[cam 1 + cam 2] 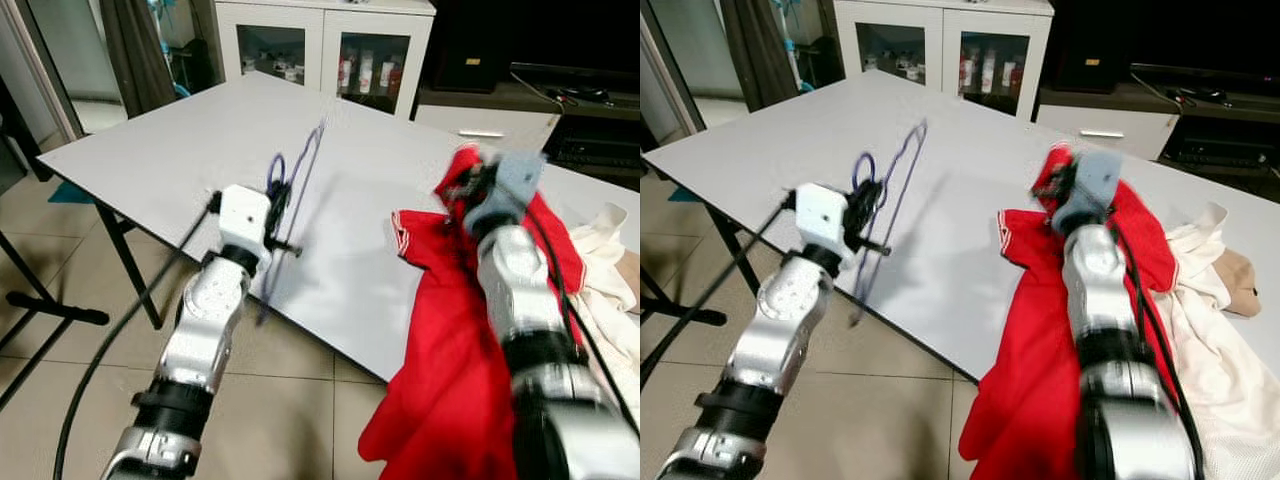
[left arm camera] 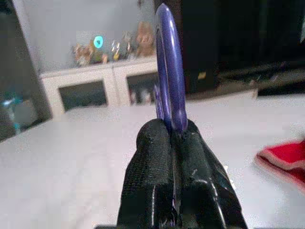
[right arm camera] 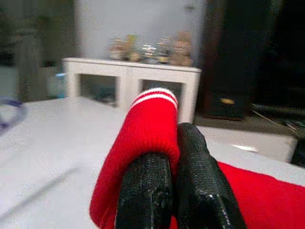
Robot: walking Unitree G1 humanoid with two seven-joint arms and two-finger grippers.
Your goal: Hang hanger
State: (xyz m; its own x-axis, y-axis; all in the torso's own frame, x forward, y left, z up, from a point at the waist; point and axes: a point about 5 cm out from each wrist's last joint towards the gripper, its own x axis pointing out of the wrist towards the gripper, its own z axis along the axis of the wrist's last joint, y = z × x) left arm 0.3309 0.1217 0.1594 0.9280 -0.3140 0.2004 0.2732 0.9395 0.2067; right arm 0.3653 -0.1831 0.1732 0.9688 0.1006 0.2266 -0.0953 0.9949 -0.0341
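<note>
A purple wire hanger (image 1: 296,190) is held up over the near edge of the white table (image 1: 190,140), my left gripper (image 1: 280,215) shut on it close to its hook. The left wrist view has the black fingers (image 2: 157,186) clamped around the purple hanger (image 2: 170,81). A red shirt (image 1: 450,350) with a white-striped cuff hangs off the table's near edge, lifted by my right gripper (image 1: 470,195), which is shut on its fabric. Along the right wrist, the fingers (image 3: 190,191) pinch the red cuff (image 3: 147,119).
A cream garment (image 1: 1220,330) lies heaped on the table to the right of the red shirt. A white glass-door cabinet (image 1: 325,45) and a dark TV stand (image 1: 560,90) stand behind the table. Tiled floor and a black frame (image 1: 40,300) lie to the left.
</note>
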